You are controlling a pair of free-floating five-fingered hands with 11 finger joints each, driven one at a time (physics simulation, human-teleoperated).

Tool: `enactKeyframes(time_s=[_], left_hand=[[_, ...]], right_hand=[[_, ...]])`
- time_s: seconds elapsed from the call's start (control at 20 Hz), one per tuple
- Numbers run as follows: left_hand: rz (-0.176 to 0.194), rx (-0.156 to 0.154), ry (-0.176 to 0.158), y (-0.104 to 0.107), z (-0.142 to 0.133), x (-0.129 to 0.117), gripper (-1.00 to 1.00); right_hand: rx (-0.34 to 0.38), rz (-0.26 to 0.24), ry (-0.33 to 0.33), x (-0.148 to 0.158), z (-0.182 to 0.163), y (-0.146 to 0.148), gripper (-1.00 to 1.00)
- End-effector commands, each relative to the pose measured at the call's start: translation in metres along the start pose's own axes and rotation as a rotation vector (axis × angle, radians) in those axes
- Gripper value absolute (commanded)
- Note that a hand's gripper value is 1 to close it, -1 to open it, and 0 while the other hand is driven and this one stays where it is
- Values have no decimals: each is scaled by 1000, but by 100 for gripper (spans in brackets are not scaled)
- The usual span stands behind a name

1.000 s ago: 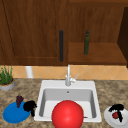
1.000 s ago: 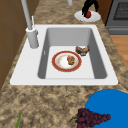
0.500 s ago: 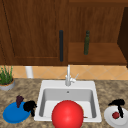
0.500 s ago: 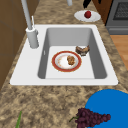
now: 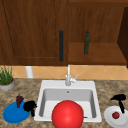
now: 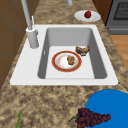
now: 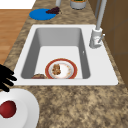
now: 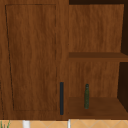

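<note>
My right hand (image 5: 119,98) hovers over a white plate (image 5: 110,117) with a red apple (image 5: 115,115) on the counter right of the sink. In the right side view that hand (image 7: 5,77) shows at the left edge with straight, spread fingers, just short of the plate (image 7: 25,105) and the apple (image 7: 7,109), holding nothing. My left hand (image 5: 29,106) hangs at the right rim of a blue plate (image 5: 12,115) bearing dark grapes (image 5: 19,100). In the sink (image 6: 105,75) lie a red-rimmed plate (image 6: 55,65) with food and a brown piece (image 6: 82,50) beside it.
A faucet (image 5: 68,76) stands behind the basin. A potted plant (image 5: 6,78) sits at the far left of the counter. A large red round shape (image 5: 67,115) covers the sink's front. The wall cabinet has a shut door (image 8: 32,57) and an open shelf with a green bottle (image 8: 86,96).
My right hand has drawn up and away from the apple; in the left side view it was over the white plate a second ago and has left that view. The left hand stayed still.
</note>
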Motion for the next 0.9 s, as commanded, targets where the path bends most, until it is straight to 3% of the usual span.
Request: enactKeyframes(time_s=[0.0,0.3,0.4,0.45,0.65,0.85], left_hand=[[0,0,0,0,0,0,0],[0,0,0,0,0,0,0],[0,0,0,0,0,0,0],[0,0,0,0,0,0,0],[0,0,0,0,0,0,0],[0,0,0,0,0,0,0]], right_hand=[[-13,-81,95,0,12,-14,-100],[-39,-77,205,5,20,-24,-100],[-59,-42,217,7,27,-18,-100],[-35,12,190,8,23,-21,-100],[-38,3,202,7,28,-20,-100],[-75,39,222,12,36,-22,-100]])
